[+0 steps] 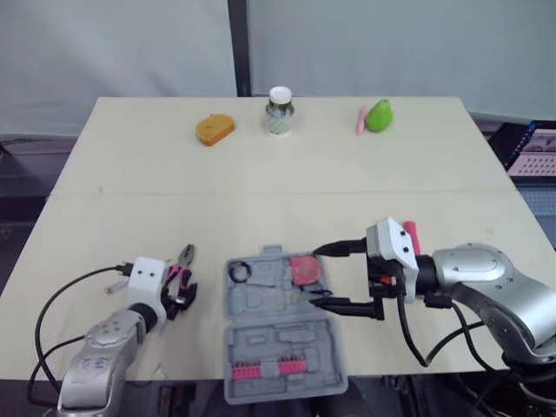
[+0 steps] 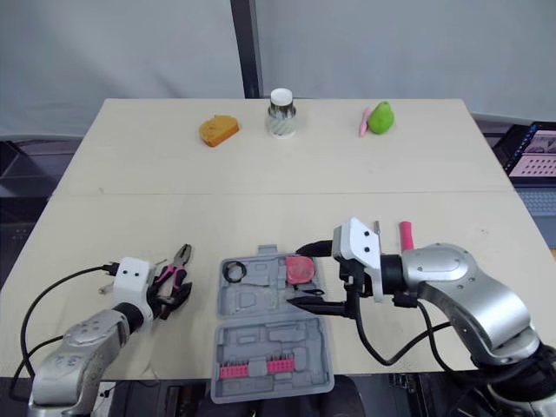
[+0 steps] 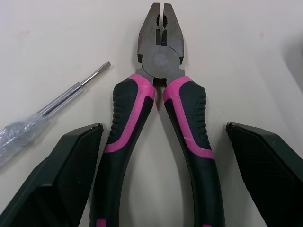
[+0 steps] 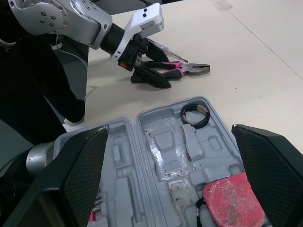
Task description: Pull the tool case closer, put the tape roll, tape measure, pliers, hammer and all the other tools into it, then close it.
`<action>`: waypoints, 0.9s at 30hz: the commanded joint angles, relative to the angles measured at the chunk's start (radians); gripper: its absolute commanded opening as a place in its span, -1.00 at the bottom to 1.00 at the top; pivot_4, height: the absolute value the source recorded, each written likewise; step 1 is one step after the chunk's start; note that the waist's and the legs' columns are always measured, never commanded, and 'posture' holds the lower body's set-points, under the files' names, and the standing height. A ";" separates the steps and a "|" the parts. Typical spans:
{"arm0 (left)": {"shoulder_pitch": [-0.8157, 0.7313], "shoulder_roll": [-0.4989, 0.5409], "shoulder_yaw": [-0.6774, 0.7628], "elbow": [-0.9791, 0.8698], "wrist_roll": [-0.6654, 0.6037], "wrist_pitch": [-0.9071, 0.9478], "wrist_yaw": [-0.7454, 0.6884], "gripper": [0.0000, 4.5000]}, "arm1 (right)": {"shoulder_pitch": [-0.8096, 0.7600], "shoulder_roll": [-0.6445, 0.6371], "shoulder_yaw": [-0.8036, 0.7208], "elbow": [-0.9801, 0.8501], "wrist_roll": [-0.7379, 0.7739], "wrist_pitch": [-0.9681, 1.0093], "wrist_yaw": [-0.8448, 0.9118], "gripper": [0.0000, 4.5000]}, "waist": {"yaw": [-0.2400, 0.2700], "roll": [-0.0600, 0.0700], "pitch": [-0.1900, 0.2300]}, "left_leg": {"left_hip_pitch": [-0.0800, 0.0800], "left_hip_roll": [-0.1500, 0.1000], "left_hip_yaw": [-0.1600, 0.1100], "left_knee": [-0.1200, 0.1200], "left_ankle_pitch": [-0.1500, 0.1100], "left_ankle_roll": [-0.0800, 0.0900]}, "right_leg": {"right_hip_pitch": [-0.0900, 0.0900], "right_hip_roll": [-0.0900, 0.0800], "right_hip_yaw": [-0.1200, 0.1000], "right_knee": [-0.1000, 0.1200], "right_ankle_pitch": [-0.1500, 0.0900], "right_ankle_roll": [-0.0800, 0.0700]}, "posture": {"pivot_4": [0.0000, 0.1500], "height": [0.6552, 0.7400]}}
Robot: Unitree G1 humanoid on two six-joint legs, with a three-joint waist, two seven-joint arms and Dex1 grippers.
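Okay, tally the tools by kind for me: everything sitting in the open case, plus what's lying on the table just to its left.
Tape roll: 1
Tape measure: 1
Pink bit strip: 1
Pliers: 1
Screwdriver: 1
Total: 5

Rounded silver-grey arm shells [image 1: 486, 278] end in white boxy wrist blocks [image 1: 391, 243] just behind the black-fingered left gripper [image 1: 182, 294] and right gripper [image 1: 320, 275]; thin black cables [image 1: 413, 334] loop behind each block.
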 commanded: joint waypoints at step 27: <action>-0.281 0.188 0.003 -0.097 -0.114 -0.081 -0.272 0.12 | -0.163 0.000 0.030 0.095 -0.088 -0.094 0.042 1.00 | -0.003 -0.003 0.002 | -0.009 0.000 -0.003 0.004 0.000 -0.001 | -0.006 0.000 -0.002 0.003 0.000 0.000 | 1.00 1.00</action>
